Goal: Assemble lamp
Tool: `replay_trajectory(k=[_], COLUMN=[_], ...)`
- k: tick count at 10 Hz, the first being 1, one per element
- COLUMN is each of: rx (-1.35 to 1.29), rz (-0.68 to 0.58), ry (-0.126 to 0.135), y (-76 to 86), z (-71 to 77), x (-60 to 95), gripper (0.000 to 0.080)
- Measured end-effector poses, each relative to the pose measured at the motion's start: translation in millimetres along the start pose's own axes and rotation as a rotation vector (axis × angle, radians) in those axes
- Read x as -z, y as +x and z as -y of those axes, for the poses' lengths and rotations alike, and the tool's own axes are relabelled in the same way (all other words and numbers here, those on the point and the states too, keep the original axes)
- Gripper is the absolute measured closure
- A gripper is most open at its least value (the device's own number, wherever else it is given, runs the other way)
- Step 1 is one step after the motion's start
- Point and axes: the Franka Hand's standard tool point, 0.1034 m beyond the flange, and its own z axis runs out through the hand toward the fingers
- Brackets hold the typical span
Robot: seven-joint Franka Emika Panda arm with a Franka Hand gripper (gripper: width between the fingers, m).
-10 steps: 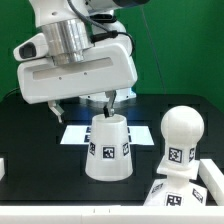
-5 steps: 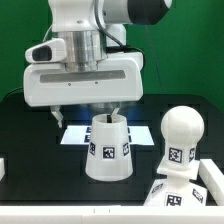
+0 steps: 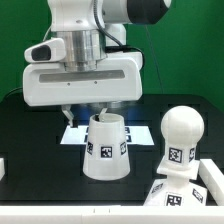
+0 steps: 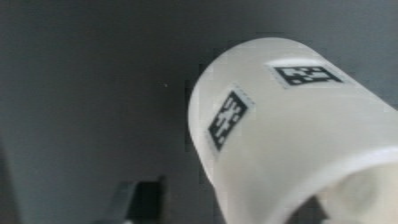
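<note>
The white tapered shade (image 3: 105,150) stands on the black table with tags on its side. It fills the right half of the wrist view (image 4: 294,120). My gripper (image 3: 86,113) hangs right over its top rim and is closing. One finger (image 4: 151,200) is outside the shade's wall, and the other seems to sit at or inside its open top. The ball-headed bulb (image 3: 180,135) stands on the stepped base (image 3: 190,188) at the exterior view's right.
The marker board (image 3: 72,134) lies flat on the table behind the shade. A small white block (image 3: 3,166) sits at the exterior view's left edge. A green wall stands behind the arm.
My gripper has swung square at the shade's top rim. The shade has shifted slightly toward the exterior view's left.
</note>
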Motion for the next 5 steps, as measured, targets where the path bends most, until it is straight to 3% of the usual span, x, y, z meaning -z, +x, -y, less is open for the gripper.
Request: replay_trajectory(k=[1, 4, 5], rx=[0.000, -0.001, 0.012], rz=[-0.003, 0.001, 0.002], ry=[-0.001, 0.005, 0.027], y=[0.6, 1.3, 7.6], z=[-0.4, 1.3, 8.4], x=[0.6, 2.8, 17.7], gripper=[0.0738, 0.0759, 0.0759])
